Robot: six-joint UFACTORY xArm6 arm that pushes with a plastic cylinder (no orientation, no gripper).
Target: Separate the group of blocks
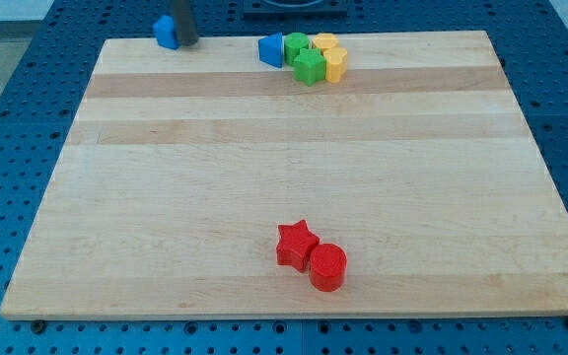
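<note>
1. Camera view shows a pale wooden board [294, 177] lying on a blue pegboard table [28, 118], with blocks gathered in three spots.

2. The arm has no gripper at all, so nothing opens or closes; it ends in a dark rod. My tip [186, 42] sits at the board's top edge, toward the view's left, touching or just beside the right side of a lone blue block [166, 32]. From where I stand, that block looks pushed out there on purpose, well apart from the rest.

3. The group to be split is at the top middle: a blue block [271, 49] on its left, a green round block [296, 45], a green star [310, 68], and two yellow blocks, one behind [324, 42] and one in front [336, 65]. They are packed tight, touching or nearly so.

4. A red star [296, 243] and a red cylinder [327, 266] sit touching near the view's bottom, far from the tip.

5. My guess is that the cluster is barely begun: one piece is peeled off and five remain. Being nearest the rod, the cluster's blue block seems the natural next one to push away.
</note>
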